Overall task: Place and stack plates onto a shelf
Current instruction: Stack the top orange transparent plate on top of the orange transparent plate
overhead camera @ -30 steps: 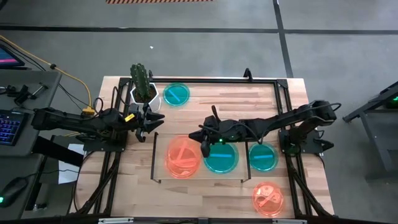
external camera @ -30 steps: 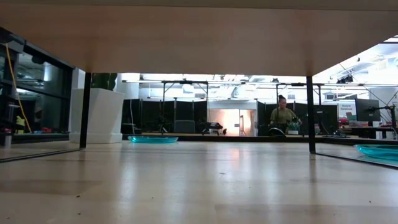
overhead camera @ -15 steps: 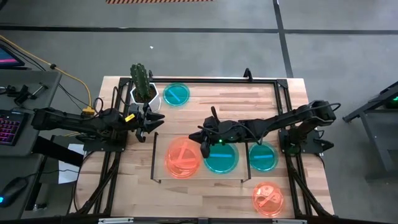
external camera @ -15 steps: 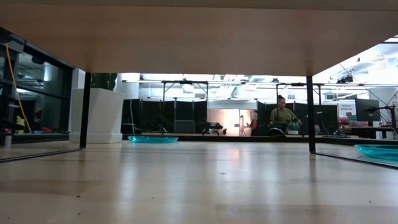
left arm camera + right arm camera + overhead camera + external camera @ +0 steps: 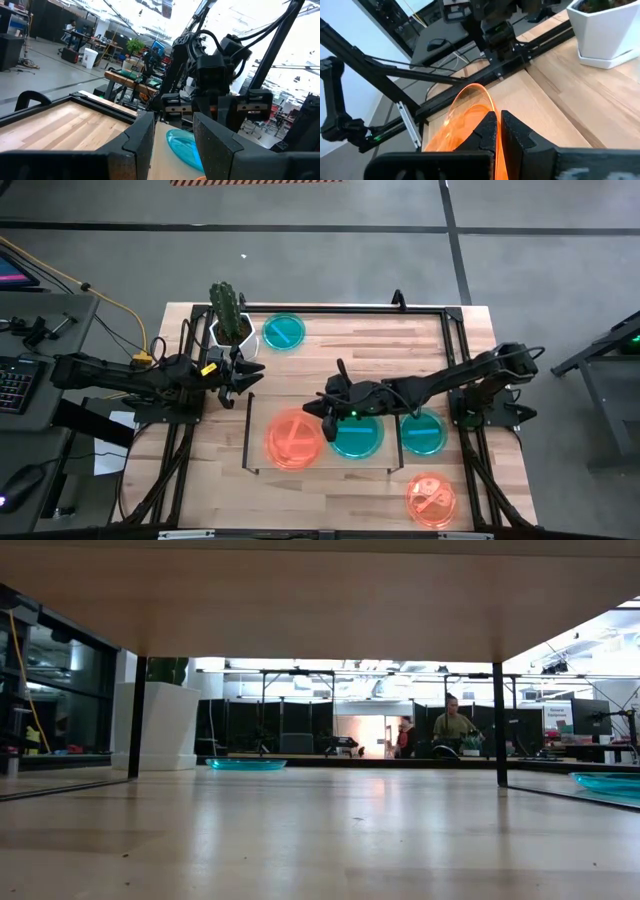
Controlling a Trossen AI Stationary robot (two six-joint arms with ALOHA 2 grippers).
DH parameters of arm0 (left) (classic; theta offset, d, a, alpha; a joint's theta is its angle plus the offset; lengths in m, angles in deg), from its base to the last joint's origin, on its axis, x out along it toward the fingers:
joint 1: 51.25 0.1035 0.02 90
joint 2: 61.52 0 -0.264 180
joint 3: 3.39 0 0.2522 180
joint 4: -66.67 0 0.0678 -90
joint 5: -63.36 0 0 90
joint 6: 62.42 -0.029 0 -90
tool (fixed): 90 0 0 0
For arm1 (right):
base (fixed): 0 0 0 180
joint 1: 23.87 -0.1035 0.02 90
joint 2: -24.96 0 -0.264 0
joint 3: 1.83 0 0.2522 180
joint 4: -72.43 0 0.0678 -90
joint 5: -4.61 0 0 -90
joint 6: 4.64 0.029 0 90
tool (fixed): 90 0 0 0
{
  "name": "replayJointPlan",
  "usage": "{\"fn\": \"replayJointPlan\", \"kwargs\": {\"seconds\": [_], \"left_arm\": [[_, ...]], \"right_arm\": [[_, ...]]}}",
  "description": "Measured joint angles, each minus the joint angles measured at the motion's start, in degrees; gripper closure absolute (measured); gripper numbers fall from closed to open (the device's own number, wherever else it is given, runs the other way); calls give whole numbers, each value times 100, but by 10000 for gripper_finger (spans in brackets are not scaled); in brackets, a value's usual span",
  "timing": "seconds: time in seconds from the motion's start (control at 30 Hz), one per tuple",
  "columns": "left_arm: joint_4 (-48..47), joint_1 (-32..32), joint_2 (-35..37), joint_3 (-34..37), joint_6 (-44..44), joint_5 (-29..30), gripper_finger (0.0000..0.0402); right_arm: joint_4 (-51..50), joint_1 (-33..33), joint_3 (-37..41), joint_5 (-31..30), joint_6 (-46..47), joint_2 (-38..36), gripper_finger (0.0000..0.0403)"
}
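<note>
My right gripper [image 5: 325, 420] reaches over the shelf [image 5: 375, 402], a light-wood board with black end rails, and is shut on an orange plate [image 5: 293, 440] above the shelf's left half. A teal plate [image 5: 355, 437] lies flat on the shelf beside it. Another teal plate [image 5: 423, 433] lies past the shelf's right rail, a third [image 5: 284, 332] lies near the far edge, and a second orange plate [image 5: 432, 498] lies at the near right. My left gripper [image 5: 247, 375] waits open at the table's left, by the cactus pot [image 5: 230, 330]. My right gripper pinches the orange plate's rim [image 5: 487, 107] on its right side between the two fingers [image 5: 512, 132], coming level from the table's right. The plate [image 5: 465, 117] sits tilted in the hold; whether its other edge rests on the shelf I cannot tell.
The white cactus pot [image 5: 605, 30] stands at the far left corner. The low view looks under the shelf board [image 5: 320, 600] at the pot [image 5: 165, 725] and two teal plates [image 5: 245, 764] [image 5: 610, 782]. People show in the room behind. Bare wood lies along the far right.
My right gripper has shifted slightly toward the table's near edge with the orange plate in its hold. The plate's outline in the high view has shortened on its far side, so it has tipped. The left arm has kept still.
</note>
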Motion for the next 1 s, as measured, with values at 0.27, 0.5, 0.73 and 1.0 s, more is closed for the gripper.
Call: {"fn": "replayJointPlan", "kwargs": {"seconds": [0.27, 0.5, 0.73, 1.0], "left_arm": [[-4, 0, -2, 0, 0, 2, 273], [-4, 0, -2, 0, 0, 2, 273], [-4, 0, 0, 0, 0, 2, 273], [-113, 0, -2, 0, 0, 2, 273]], "right_arm": [[277, 11, 0, -2, -13, 195, 392], [395, 0, 0, 38, -95, 195, 313], [465, -4, 0, 288, -105, 195, 239], [-28, -4, 0, 496, -255, 34, 223]]}}
